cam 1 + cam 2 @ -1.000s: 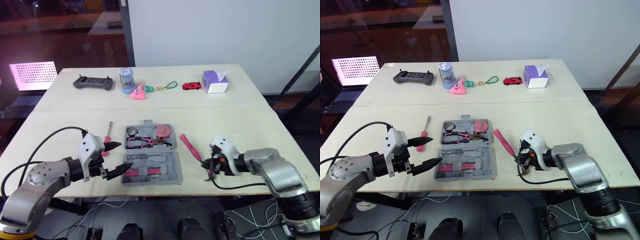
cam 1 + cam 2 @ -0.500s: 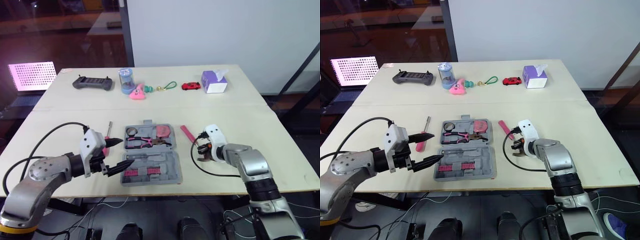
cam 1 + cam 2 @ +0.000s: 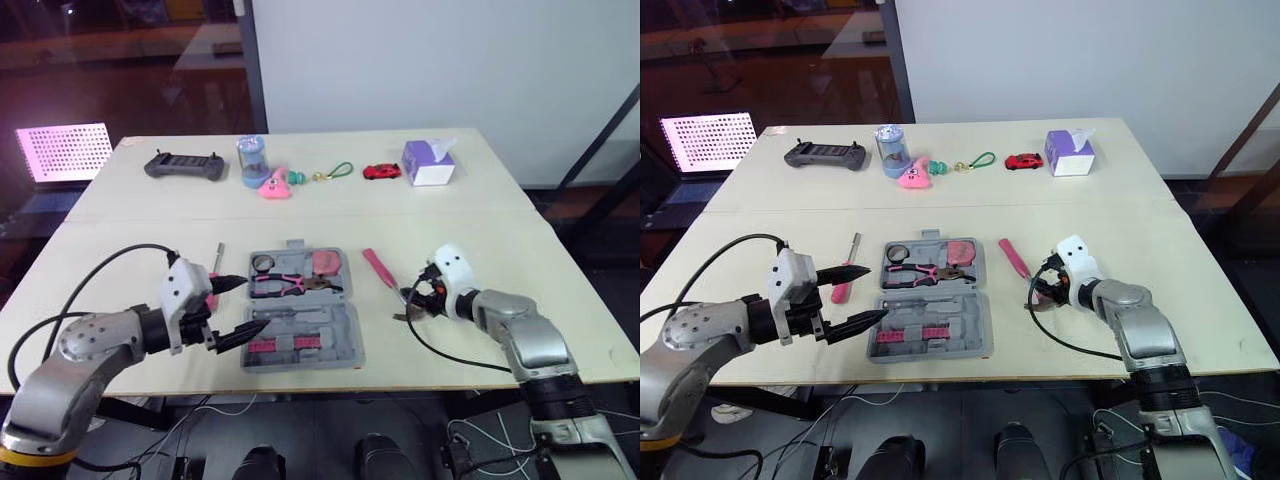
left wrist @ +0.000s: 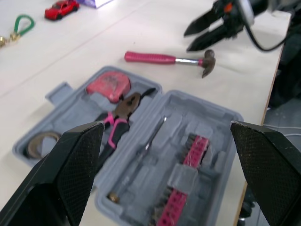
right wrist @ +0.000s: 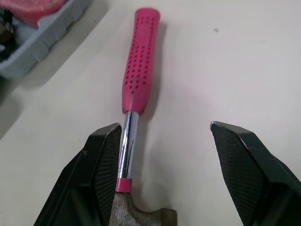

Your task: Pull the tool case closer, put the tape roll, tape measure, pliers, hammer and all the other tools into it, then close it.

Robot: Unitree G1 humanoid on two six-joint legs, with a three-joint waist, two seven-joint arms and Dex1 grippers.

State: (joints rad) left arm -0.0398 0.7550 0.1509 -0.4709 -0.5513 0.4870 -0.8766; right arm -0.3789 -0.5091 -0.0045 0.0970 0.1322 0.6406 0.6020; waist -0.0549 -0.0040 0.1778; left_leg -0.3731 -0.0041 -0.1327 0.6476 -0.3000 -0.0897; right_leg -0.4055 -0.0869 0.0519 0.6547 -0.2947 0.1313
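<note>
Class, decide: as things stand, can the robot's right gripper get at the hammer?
Probably yes. The right gripper hangs open over the head end of the hammer, whose shaft runs beside one of the fingers, and nothing lies on top of it.

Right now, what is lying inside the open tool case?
The tool case holds a tape roll, pliers, a tape measure, a slim metal driver and pink bit racks. Whatever lies beneath these tools is covered.

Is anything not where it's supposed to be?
Yes. The pink-handled metal hammer lies on the pale table, right of the open grey plastic tool case, not inside it. A small pink-handled screwdriver also lies outside, on the case's left.
</note>
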